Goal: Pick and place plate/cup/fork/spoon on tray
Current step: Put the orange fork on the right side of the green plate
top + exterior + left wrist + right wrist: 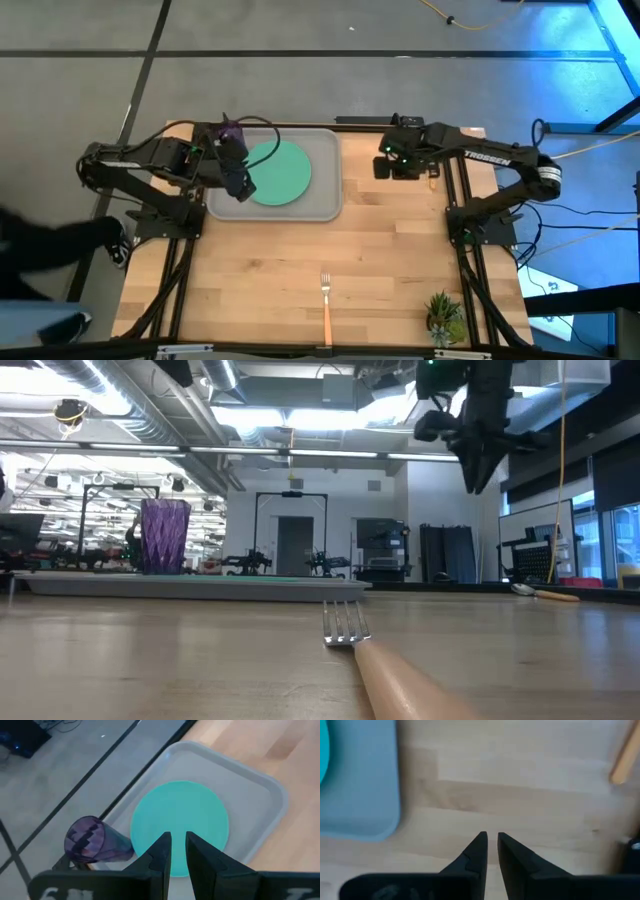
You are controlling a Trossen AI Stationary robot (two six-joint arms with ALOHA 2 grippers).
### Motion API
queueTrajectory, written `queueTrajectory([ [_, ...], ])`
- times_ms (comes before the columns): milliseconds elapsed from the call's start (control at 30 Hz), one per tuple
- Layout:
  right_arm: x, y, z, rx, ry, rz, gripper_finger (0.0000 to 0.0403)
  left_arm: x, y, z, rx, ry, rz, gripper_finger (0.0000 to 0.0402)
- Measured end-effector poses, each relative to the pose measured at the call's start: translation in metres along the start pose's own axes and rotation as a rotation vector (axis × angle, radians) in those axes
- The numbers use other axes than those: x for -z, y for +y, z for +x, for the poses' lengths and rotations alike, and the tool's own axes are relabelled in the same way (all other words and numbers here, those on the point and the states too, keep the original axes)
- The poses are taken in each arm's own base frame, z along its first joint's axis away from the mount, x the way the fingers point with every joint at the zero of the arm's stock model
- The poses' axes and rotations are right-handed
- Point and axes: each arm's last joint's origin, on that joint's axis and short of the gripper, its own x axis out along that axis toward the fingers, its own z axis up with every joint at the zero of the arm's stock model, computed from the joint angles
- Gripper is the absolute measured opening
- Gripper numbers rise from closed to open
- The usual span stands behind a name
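Observation:
The grey tray (325,195) lies on the far left part of the table. The teal plate (278,172) lies flat in it. The purple cup (232,130) stands upright in the tray's far left corner (165,537). My left gripper (178,840) hovers open by a narrow gap above the plate's left edge, holding nothing. My right gripper (491,836) points down over bare wood right of the tray, also narrowly open and holding nothing. The spoon (540,593) lies flat at the far right, its orange handle (625,755) beyond my right gripper. The fork (326,295) lies near the front edge, tines toward the far edge.
A small green potted plant (443,315) stands at the near right corner. Bare wood stretches across the table's middle between the tray (360,795) and the fork (345,625).

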Motion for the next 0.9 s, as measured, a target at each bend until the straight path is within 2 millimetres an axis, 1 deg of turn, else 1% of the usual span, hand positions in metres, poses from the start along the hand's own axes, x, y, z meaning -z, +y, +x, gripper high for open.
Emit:
queueTrajectory([
  [133, 0.019, 0.012, 0.004, -0.018, 0.034, 0.024, 0.0051, -0.002, 0.004, 0.003, -0.018, 0.007, -0.018, 0.005],
  [400, 0.076, 0.035, 0.002, -0.125, 0.068, -0.022, 0.0051, -0.004, 0.008, 0.007, -0.042, 0.015, -0.043, 0.005],
  [500, 0.096, 0.043, 0.0, -0.199, 0.087, -0.07, 0.0051, -0.005, 0.009, 0.007, -0.043, 0.016, -0.044, 0.005],
  [567, 0.111, 0.051, 0.0, -0.264, 0.107, -0.14, 0.0051, -0.005, 0.009, 0.007, -0.043, 0.015, -0.045, 0.005],
  [700, 0.142, 0.066, 0.004, -0.375, 0.15, -0.236, 0.0051, -0.005, 0.009, 0.007, -0.043, 0.015, -0.045, 0.005],
  [833, 0.165, 0.074, 0.013, -0.396, 0.171, -0.294, 0.0051, -0.005, 0.007, 0.008, -0.045, 0.018, -0.04, 0.005],
  [900, 0.175, 0.075, 0.018, -0.383, 0.18, -0.325, 0.0051, -0.005, 0.008, 0.008, -0.045, 0.018, -0.006, 0.005],
])
